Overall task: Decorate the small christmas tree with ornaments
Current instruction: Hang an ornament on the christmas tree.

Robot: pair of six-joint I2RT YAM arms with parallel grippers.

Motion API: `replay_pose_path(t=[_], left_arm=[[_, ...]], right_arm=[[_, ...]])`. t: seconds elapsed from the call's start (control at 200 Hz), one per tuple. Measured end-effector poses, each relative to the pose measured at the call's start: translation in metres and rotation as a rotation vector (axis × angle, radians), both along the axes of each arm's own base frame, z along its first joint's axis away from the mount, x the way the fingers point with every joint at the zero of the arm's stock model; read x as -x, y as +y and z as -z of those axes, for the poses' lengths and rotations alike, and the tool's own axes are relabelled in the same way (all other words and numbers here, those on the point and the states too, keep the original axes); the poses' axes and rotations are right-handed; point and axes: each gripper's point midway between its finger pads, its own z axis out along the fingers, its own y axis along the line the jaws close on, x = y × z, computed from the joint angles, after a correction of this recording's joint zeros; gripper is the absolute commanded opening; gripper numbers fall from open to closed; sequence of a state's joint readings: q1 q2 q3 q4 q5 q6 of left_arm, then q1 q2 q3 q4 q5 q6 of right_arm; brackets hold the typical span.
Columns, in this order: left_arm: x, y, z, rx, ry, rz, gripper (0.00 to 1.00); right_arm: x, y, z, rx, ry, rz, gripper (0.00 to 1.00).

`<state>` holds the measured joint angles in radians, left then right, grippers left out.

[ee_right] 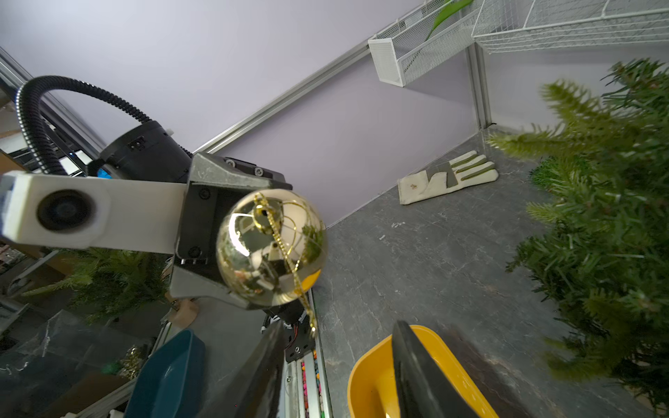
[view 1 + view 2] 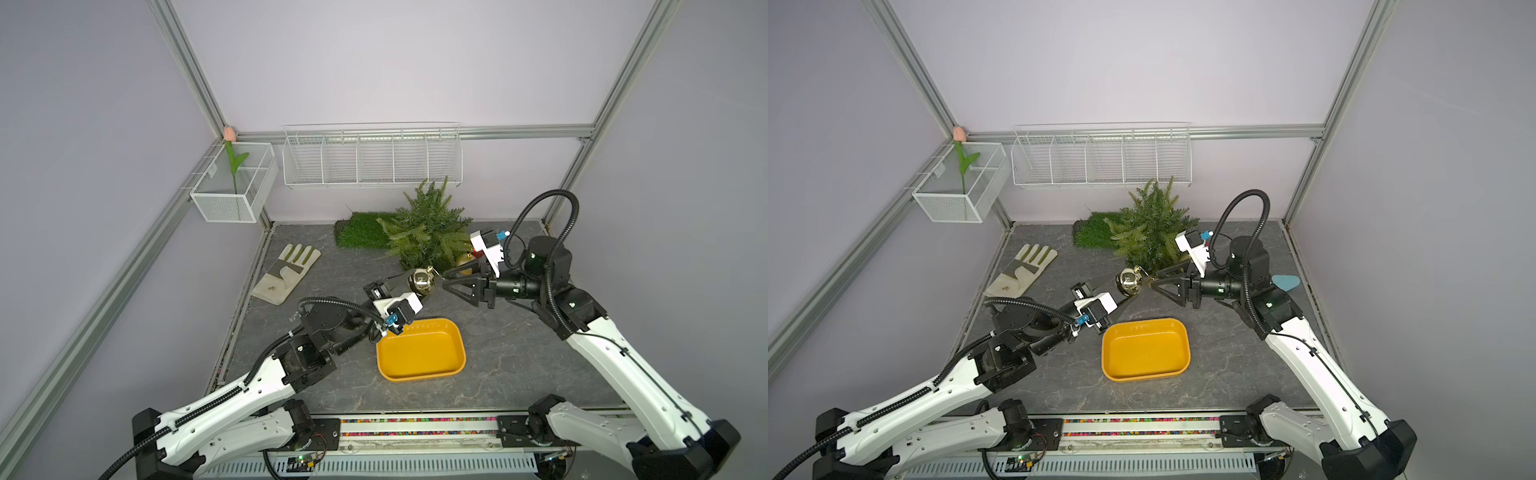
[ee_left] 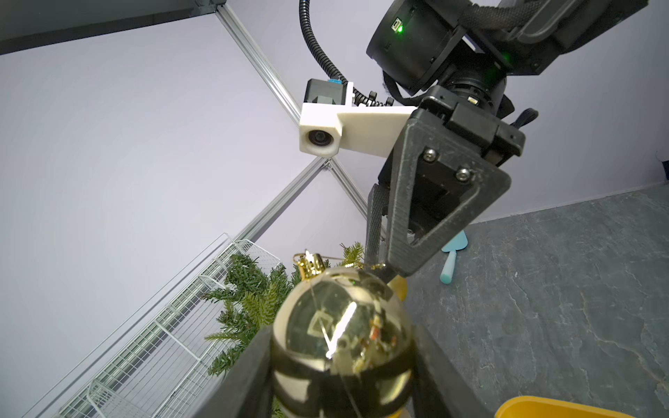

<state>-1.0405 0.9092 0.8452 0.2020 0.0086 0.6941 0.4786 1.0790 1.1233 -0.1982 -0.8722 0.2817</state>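
- Shiny gold bauble point(image 2: 422, 283) is held clear of the tabletop, clamped across its body by the left gripper point(image 2: 420, 287). One finger is seen on each side of it in the left wrist view.
- Its cap point(image 3: 311, 266) and beaded cord point(image 1: 280, 249) are turned toward the right gripper point(image 2: 443, 279). The jaws are seen parted, with the cord's end hanging in the gap near one finger; contact cannot be told.
- Small christmas tree point(image 2: 428, 232) is stood just behind the bauble at the back edge of the table point(image 2: 519, 353), and its lowest needles are close to both grippers.
- Matte gold bauble point(image 2: 463, 262) is lodged at the tree's foot, just behind the right fingers. A red bauble point(image 2: 476, 252) is mostly hidden beside it.
- Turf mat point(image 2: 359, 232) is laid against the tree's left side.
- Yellow tray point(image 2: 419, 353) is set just in front of the left wrist; bare slate is seen between it and the right arm.
- Glove point(image 2: 286, 272) is laid along the left edge, well apart from the arms.
- Pale blue scoop point(image 2: 1285, 282) is seen near the right edge, behind the right arm.
- Wire rack point(image 2: 372, 158) is hung on the back wall, above the treetop.
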Motion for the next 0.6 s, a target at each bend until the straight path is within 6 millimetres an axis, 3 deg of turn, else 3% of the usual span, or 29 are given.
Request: replay_pose_path(t=[0.13,0.425,0.6], left_arm=[[0.0,0.0,0.0,-0.001,0.001,0.0,0.4],[-0.001,0.0,0.003,-0.012,-0.001,-0.006,0.37],[-0.017,0.005,0.011,-0.034,0.024,-0.049,0.35]], right_arm=[[0.0,0.003,-0.002,-0.001,-0.006,-0.009,0.43],[-0.003,0.002,-0.013,0.007,-0.055,0.006,0.09],[-0.007,0.0,-0.02,0.026,-0.08,0.041,0.07]])
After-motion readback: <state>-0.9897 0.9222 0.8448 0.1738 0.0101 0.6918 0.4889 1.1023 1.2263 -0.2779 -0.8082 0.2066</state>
